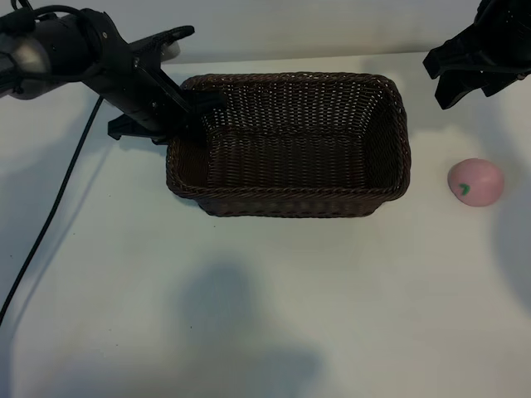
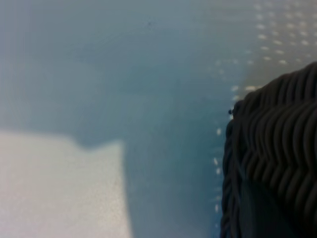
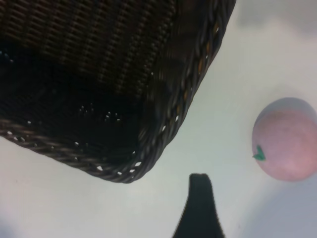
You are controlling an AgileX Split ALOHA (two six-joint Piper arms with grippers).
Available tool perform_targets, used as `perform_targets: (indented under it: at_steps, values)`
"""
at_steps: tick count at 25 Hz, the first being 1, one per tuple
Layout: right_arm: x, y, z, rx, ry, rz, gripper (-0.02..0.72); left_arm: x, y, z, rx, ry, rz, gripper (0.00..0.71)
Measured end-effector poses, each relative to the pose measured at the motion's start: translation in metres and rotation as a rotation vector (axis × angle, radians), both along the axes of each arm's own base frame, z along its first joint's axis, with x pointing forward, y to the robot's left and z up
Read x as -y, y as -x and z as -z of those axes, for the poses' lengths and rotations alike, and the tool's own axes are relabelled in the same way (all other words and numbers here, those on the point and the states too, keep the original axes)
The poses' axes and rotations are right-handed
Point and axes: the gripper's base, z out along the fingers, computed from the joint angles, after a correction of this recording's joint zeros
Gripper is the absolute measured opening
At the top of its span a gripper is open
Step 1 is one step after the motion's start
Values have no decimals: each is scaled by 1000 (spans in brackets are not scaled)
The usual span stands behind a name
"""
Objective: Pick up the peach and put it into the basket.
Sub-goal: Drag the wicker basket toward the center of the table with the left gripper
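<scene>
The pale-pink peach (image 1: pixel 475 182) with a small green mark lies on the white table, right of the basket and apart from it. The dark-brown wicker basket (image 1: pixel 290 207) stands in the middle. My left gripper (image 1: pixel 192 112) sits at the basket's far left corner, shut on the rim, one finger inside the wall and one outside. My right gripper (image 1: pixel 440 83) hangs open and empty above the table beyond the basket's far right corner, behind the peach. The right wrist view shows one dark finger (image 3: pixel 200 208), the basket corner (image 3: pixel 163 134) and the peach (image 3: pixel 285 139).
A black cable (image 1: pixel 50 215) runs from the left arm down across the table's left side. In the left wrist view the braided basket rim (image 2: pixel 277 148) fills one side, with bare shaded table beside it. White table stretches in front of the basket.
</scene>
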Motion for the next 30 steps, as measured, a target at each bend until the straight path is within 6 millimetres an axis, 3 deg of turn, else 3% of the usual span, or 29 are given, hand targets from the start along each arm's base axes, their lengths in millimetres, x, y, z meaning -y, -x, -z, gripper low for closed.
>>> perform_targets:
  at_steps: [9, 12, 14, 18, 21, 24, 30]
  values:
    - [0, 0, 0, 0, 0, 0, 550, 0, 0, 1, -3, 2, -1, 159]
    - [0, 0, 0, 0, 0, 0, 550, 1, 0, 1, -9, 7, -2, 196]
    - [0, 0, 0, 0, 0, 0, 550, 1, 1, 0, -15, 12, -3, 257]
    - [0, 0, 0, 0, 0, 0, 550, 1, 2, 0, -26, 15, 0, 466]
    - [0, 0, 0, 0, 0, 0, 550, 1, 4, -1, -45, 13, 7, 584]
    - [0, 0, 0, 0, 0, 0, 550, -2, 6, -9, -38, -15, 8, 625]
    - [-1, 0, 0, -2, -9, 1, 550, -10, 12, -39, 9, -86, 11, 631]
